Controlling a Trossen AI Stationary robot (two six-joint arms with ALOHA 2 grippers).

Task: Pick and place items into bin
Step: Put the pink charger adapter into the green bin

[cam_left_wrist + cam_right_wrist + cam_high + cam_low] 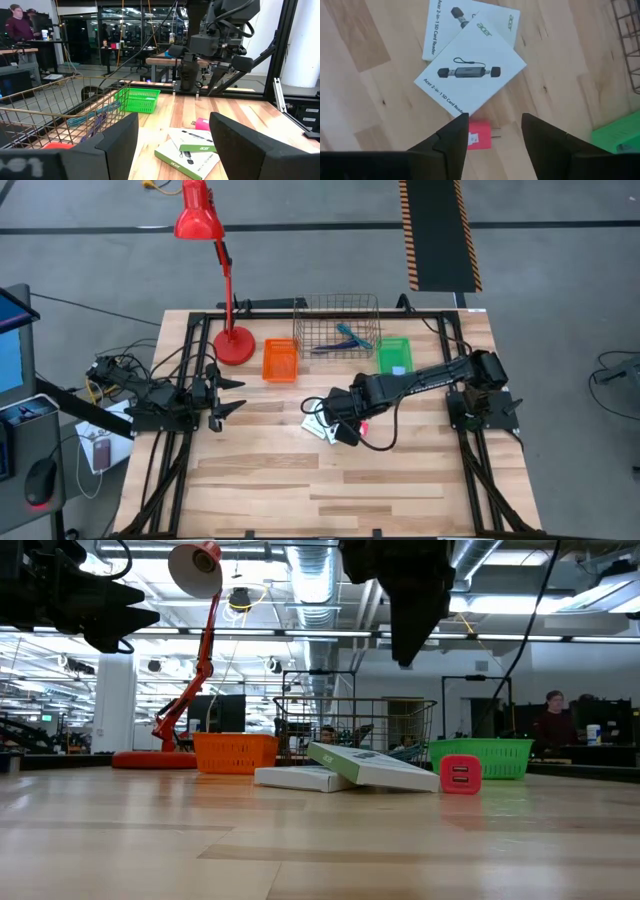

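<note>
The left hand [226,402] waits at the left side of the wooden counter [330,490], its two dark fingers [117,145] spread wide apart with nothing between them. Behind it, a red desk lamp [215,270] stands with its round base at the back left of the counter. Next along the back row is a small orange basket [280,361]. Beside that is the wire bin [340,327], which already holds a teal bundled cord and a dark blue one [328,349] lying together on its floor. To the right of the bin is a green basket [394,355].

In front of this row, near the middle of the counter, lie two flat white packets [470,77] printed with a picture of a card reader. One rests tilted on the edge of the other, as the low view shows. Just beside them to the right, a small red block [460,775] stands on the counter, touching neither packet as far as can be seen.

The right hand [492,132] hangs above the counter directly over the red block and the near corner of the upper packet. Its fingers [452,135] are parted and grip nothing, and the block shows in the gap between them.
</note>
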